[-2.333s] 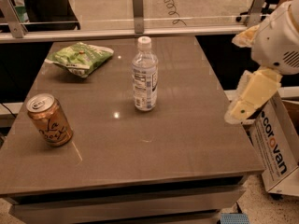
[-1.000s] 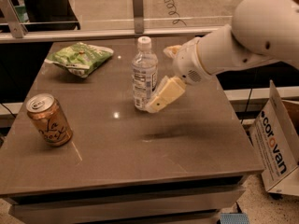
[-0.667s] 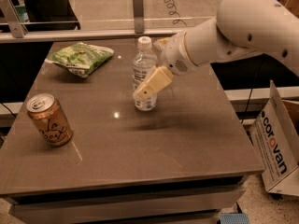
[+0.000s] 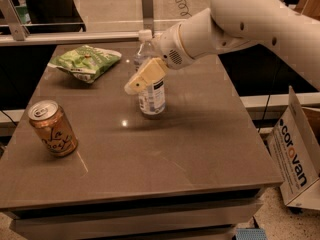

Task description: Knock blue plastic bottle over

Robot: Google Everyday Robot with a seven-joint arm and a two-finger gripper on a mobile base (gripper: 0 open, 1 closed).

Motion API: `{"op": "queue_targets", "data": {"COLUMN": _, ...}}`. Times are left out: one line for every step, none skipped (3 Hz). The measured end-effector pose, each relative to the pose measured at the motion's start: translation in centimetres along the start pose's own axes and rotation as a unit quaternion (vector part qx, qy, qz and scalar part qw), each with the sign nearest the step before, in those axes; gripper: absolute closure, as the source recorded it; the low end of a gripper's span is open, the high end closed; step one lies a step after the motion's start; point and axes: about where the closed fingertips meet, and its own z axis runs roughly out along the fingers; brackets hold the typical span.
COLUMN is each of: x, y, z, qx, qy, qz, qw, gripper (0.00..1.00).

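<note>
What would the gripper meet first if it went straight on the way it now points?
Probably the clear bluish plastic bottle, which the gripper overlaps in this view, though depth is unclear. If it passes in front, next comes the brown tabletop.

Claw (image 4: 141, 79) above table's (image 4: 200, 149) bottle (image 4: 153, 98), can (image 4: 52, 129), bag (image 4: 85, 62)
</note>
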Motion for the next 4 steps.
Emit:
{"op": "queue_targets", "data": {"x": 0.0, "y": 0.0, "z": 0.9, "qx": -0.013, "qy": 0.001, "qz": 0.014, "qw": 0.9998, "gripper": 0.0}}
{"op": "queue_targets", "data": {"x": 0.4, "y": 0.0, "z": 1.1, "qx": -0.021, "qy": 0.002, "qz": 0.023, "qw": 0.9995, "gripper": 0.0}}
{"op": "queue_targets", "data": {"x": 1.0, "y": 0.5, "z": 1.0, "qx": -0.03, "qy": 0.004, "qz": 0.03, "qw": 0.9991, "gripper": 0.0}}
{"op": "queue_targets", "data": {"x": 1.9, "y": 0.5, "z": 0.1, "qx": -0.031, "qy": 0.007, "qz": 0.027, "qw": 0.9991, "gripper": 0.0}}
